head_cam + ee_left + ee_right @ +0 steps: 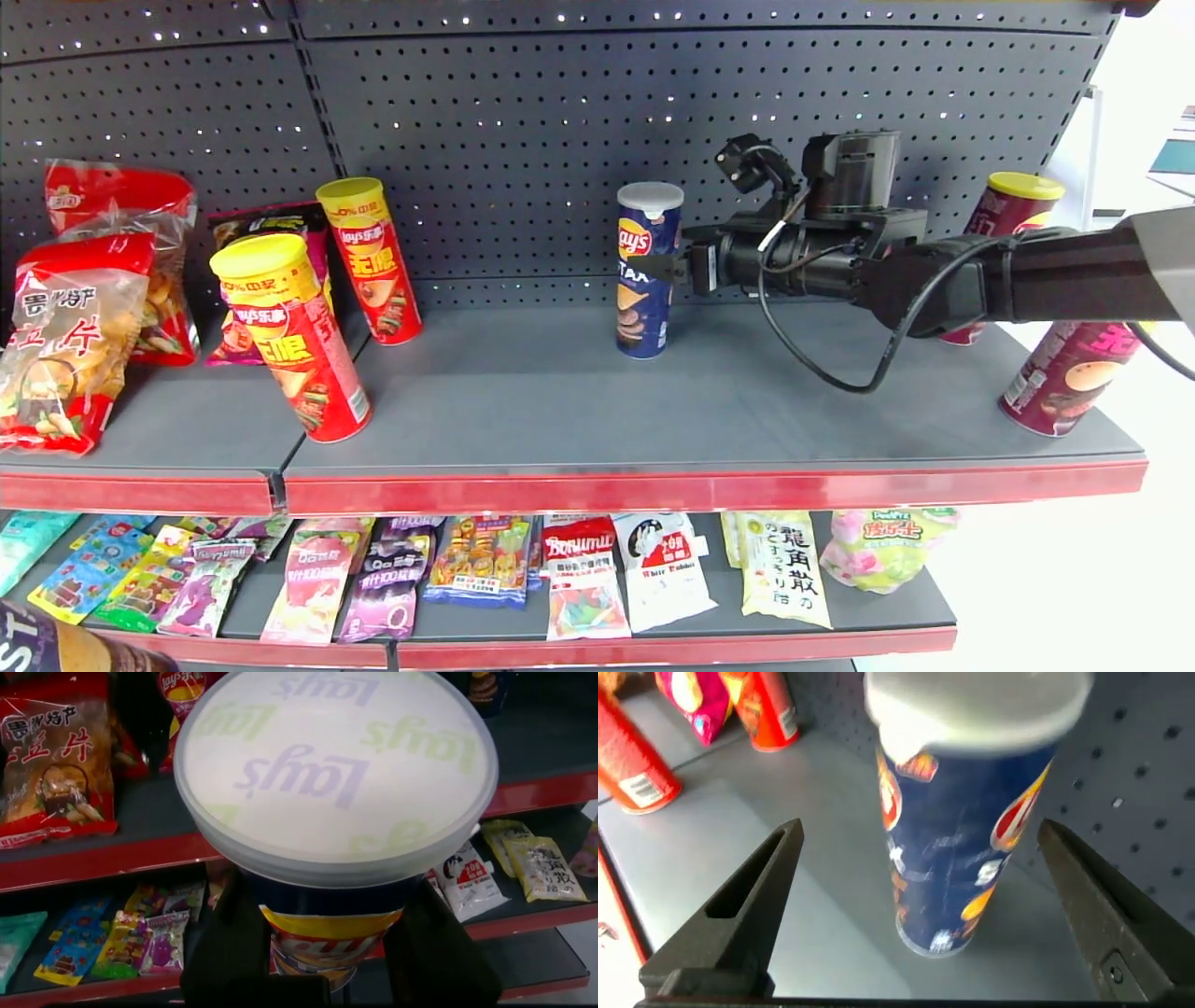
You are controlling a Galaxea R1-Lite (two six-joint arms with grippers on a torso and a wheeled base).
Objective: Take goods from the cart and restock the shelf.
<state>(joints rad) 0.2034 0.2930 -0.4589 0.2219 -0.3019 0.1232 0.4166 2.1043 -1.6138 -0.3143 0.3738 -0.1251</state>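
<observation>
A blue chips can (644,280) with a white lid stands upright on the grey upper shelf (560,401), near the pegboard back. My right gripper (674,266) is level with the can's upper half and right beside it. In the right wrist view this gripper (920,833) is open, its fingers (747,905) spread wide to either side of the can (962,831) without touching it. My left gripper (332,957) is shut on a second blue chips can (332,793), held upright in front of the shelves, its white lid facing the camera.
Two red chips cans (299,345) (371,261) and snack bags (84,308) occupy the shelf's left part. Two maroon cans (1069,373) (1013,210) lean at the right end. Free shelf room lies around the blue can. Candy packets (579,569) line the lower shelf.
</observation>
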